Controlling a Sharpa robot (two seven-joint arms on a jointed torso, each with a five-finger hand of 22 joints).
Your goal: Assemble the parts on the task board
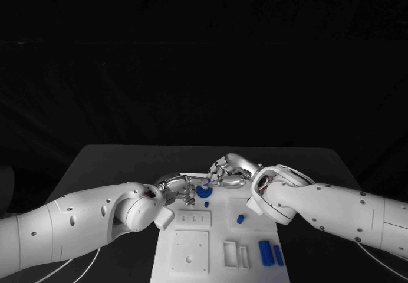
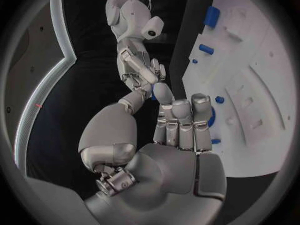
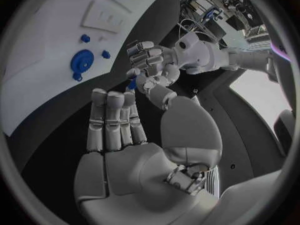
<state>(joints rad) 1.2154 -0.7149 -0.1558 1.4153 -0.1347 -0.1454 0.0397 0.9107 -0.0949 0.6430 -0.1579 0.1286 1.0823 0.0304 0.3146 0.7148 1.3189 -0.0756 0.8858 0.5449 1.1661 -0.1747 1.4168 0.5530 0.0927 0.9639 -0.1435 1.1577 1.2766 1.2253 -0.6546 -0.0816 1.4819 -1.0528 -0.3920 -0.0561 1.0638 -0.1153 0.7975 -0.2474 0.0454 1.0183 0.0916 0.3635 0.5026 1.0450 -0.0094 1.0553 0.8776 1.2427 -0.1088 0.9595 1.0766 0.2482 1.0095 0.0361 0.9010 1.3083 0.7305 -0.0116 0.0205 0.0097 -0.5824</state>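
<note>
Both hands are meeting over the far end of the task board (image 1: 191, 259). Left hand (image 1: 177, 184) is reaching in with its fingers (image 2: 180, 125) held straight and close together, and a small blue piece (image 3: 132, 84) seems to be sitting between its thumb and fingers, though that spot is too small to be sure. Right hand (image 1: 228, 170) is hovering just beside it, fingers (image 3: 112, 120) extended side by side, seemingly pinching the same blue piece. Directly beneath the two hands a round blue disc part (image 1: 204, 191) is lying on the board, with a small blue peg (image 1: 207, 204) near it. Closer to the robot, another blue peg (image 1: 240, 219) is standing in the board, and two blue bars (image 1: 269, 253) are lying side by side at its near right corner.
</note>
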